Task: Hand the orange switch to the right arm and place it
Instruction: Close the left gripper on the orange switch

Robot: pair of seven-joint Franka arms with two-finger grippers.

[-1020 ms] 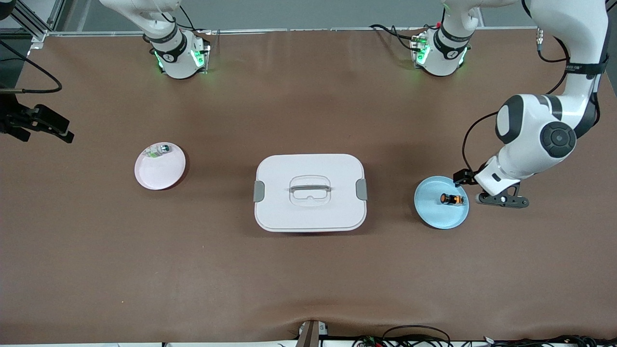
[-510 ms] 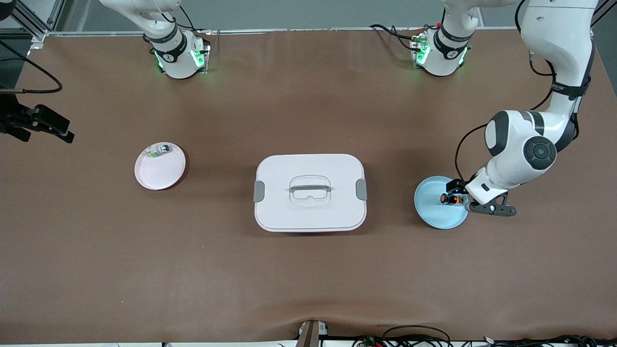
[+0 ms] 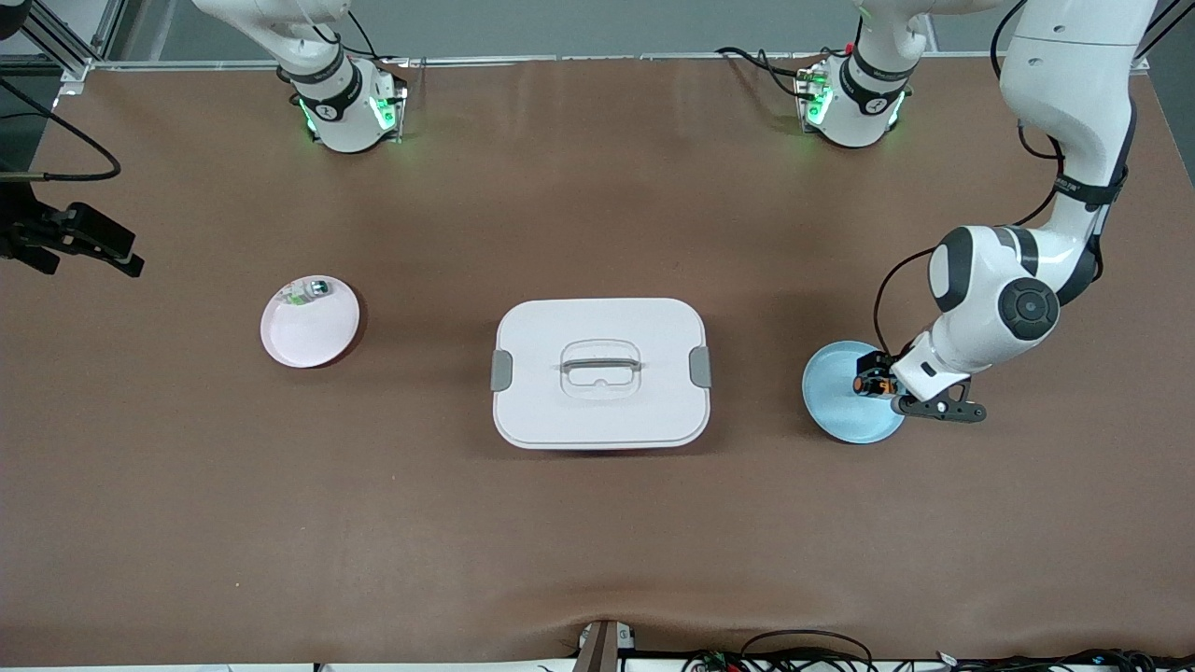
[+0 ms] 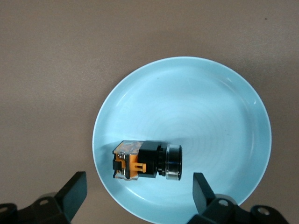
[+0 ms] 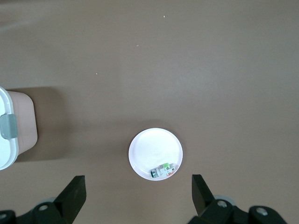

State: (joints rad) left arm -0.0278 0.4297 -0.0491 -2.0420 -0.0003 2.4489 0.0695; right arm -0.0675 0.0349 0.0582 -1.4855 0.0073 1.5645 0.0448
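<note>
The orange switch [image 3: 868, 384] [image 4: 140, 161] lies on its side on the blue plate [image 3: 840, 415] [image 4: 210, 107], toward the left arm's end of the table. My left gripper [image 3: 885, 383] [image 4: 138, 187] hangs open just above it, one finger [image 4: 74, 189] outside the plate's rim and the other finger [image 4: 201, 189] over the plate; nothing is held. My right gripper [image 5: 138, 189] is at the left edge of the front view. It waits open and high over the table beside a pink plate [image 5: 149, 147].
A white lidded box [image 3: 600, 373] [image 5: 7, 140] with a handle stands mid-table. The pink plate [image 3: 313, 336] toward the right arm's end carries a small clear-and-green switch [image 3: 308, 292] [image 5: 163, 170]. My black right gripper juts in at that end's table edge.
The left arm has lowered its gripper over the orange switch, partly covering it in the front view. The right arm has not moved.
</note>
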